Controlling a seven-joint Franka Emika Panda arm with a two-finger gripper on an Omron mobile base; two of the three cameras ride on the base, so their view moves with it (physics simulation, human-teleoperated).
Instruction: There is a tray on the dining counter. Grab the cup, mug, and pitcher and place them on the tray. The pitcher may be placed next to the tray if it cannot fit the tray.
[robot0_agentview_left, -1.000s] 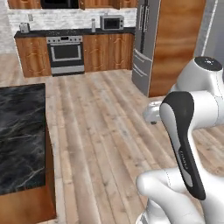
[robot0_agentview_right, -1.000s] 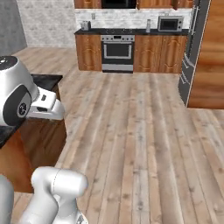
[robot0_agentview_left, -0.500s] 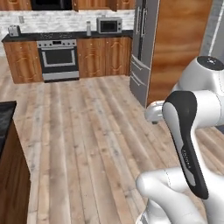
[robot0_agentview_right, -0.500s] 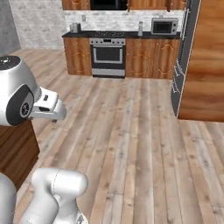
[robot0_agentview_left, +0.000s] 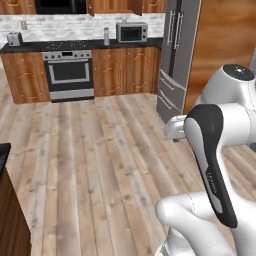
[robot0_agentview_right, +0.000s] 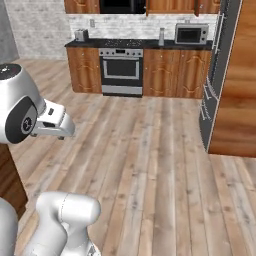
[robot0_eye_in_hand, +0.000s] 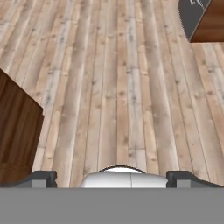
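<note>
The claw (robot0_eye_in_hand: 112, 178) is spread wide and holds nothing — its two dark tips sit far apart at the bottom of the hand view, over bare wood floor (robot0_eye_in_hand: 122, 87). No cup, mug, pitcher or tray can be seen, so which way they lie from the claw cannot be told. The only hint is a sliver of the black counter (robot0_agentview_left: 4, 150) at the left edge of the left base view; the dark corner (robot0_eye_in_hand: 194, 15) at the upper right of the hand view is the fridge. The arm (robot0_agentview_left: 215, 160) is folded close to the base, hand pointing down at the floor — judging by that, the next step is a drive, not a reach.
</note>
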